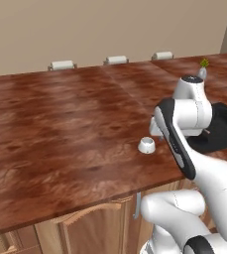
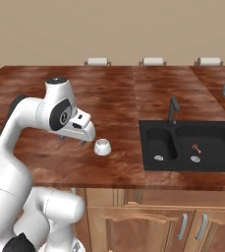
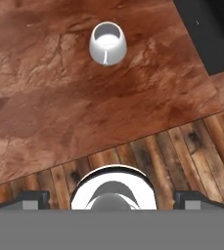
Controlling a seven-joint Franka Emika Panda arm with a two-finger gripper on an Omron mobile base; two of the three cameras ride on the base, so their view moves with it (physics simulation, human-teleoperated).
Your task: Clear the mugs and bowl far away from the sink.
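Hand view: white mug point(image 3: 107, 43) upright on counter point(image 3: 45, 97); no writing legible.

Left base view: camera behind arm, on its left, looks forward and down across counter point(image 1: 60, 129); arm rises at lower right, sink point(image 1: 223, 130) at right edge.

Right base view: camera behind arm, on its right, same counter, arm at lower left, sink in full at right.

Both share white mug point(image 1: 146, 145), counter, sink, far wall.

Hand view: close, looks steeply down on mug, counter front edge, plank floor point(image 3: 182, 151) beneath.
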